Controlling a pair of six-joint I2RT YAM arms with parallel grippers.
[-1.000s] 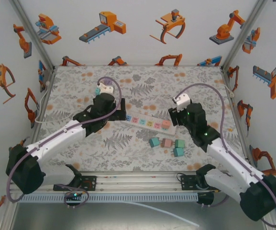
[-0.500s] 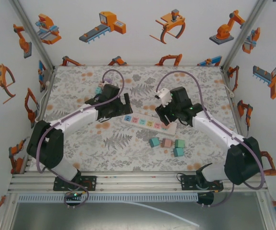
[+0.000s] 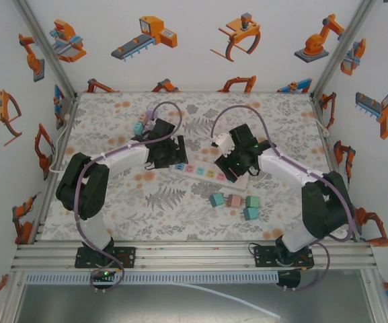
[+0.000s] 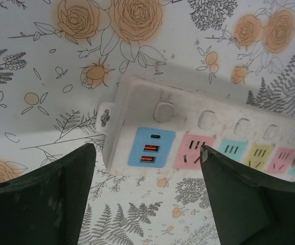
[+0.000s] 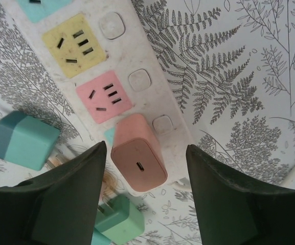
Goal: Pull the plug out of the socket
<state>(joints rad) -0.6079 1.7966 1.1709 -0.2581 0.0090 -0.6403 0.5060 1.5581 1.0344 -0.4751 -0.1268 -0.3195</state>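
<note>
1 pink plug (image 5: 138,159), seated in end outlet of power strip (image 5: 132,53) on table (image 5: 229,76). State: right claw (image 5: 145,149) part open, straddling plug, gripping nothing; left claw (image 4: 146,150) open, empty, over strip's USB end. Step, judged: pre-grasp. Next: close on plug, brace strip, pull straight out.

One power strip (image 3: 200,170) lay on the table (image 3: 113,208), carrying one pink plug (image 5: 138,153). Four sockets (image 4: 194,151) stood vacant: two pink, one teal, one yellow. There was one blue USB panel (image 4: 151,147). Four loose plugs (image 3: 216,200) lay toward the near edge: three teal or green, one pink. One teal block (image 3: 137,126) sat near the far-left corner.
</note>
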